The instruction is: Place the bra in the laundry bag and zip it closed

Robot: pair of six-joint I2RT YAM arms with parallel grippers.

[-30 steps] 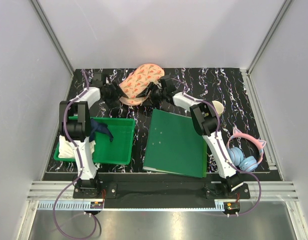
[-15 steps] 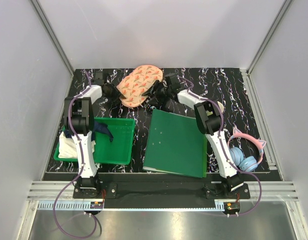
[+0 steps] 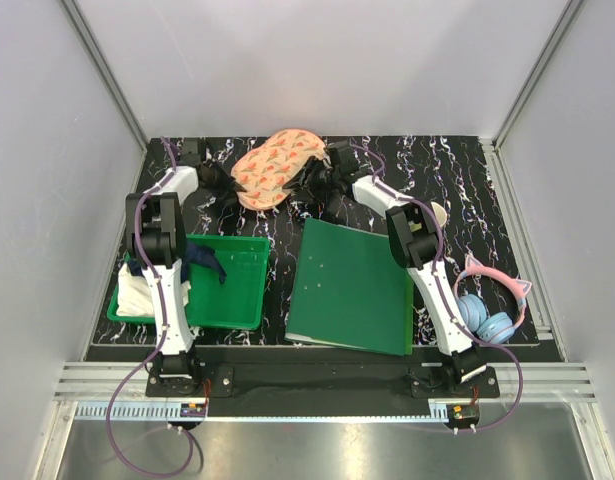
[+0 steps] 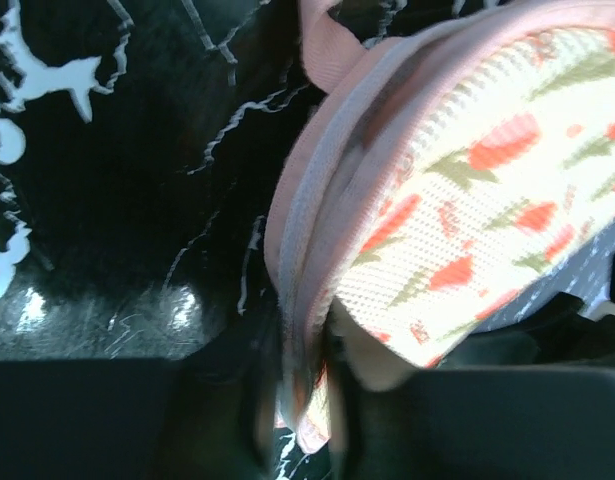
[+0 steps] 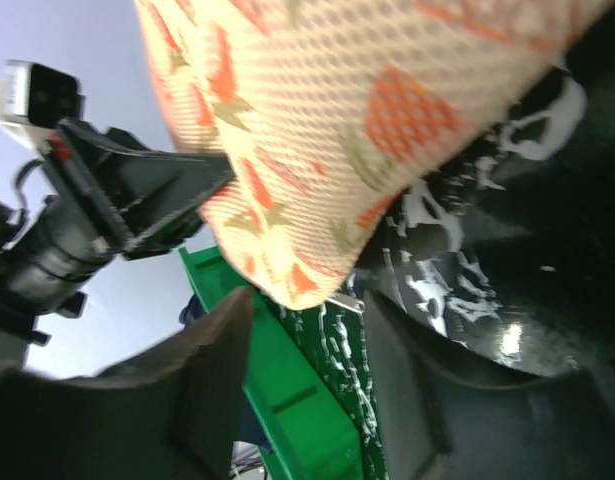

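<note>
The laundry bag [image 3: 277, 166], a peach pouch with red and green motifs, lies at the back of the table between my two grippers. My left gripper [image 3: 219, 182] is at its left end. In the left wrist view, that gripper [image 4: 307, 400] is shut on the pink zipper rim of the laundry bag [image 4: 467, 200]. My right gripper [image 3: 313, 181] is at the bag's right end. In the right wrist view, this gripper [image 5: 307, 380] stands open, the edge of the bag [image 5: 317, 130] just above the gap. A small metal zipper pull [image 5: 344, 301] shows there. The bra is hidden in every view.
A green bin [image 3: 232, 295] at the near left holds a dark blue cloth [image 3: 203, 262] and a white cloth [image 3: 137, 296]. A green folder [image 3: 352, 285] lies in the middle. Pink and blue headphones [image 3: 492, 305] and a pale cup [image 3: 435, 214] are on the right.
My left gripper has closed on the bag's left rim. The bag has shifted a little to the left and back. My right gripper's fingers have narrowed slightly.
</note>
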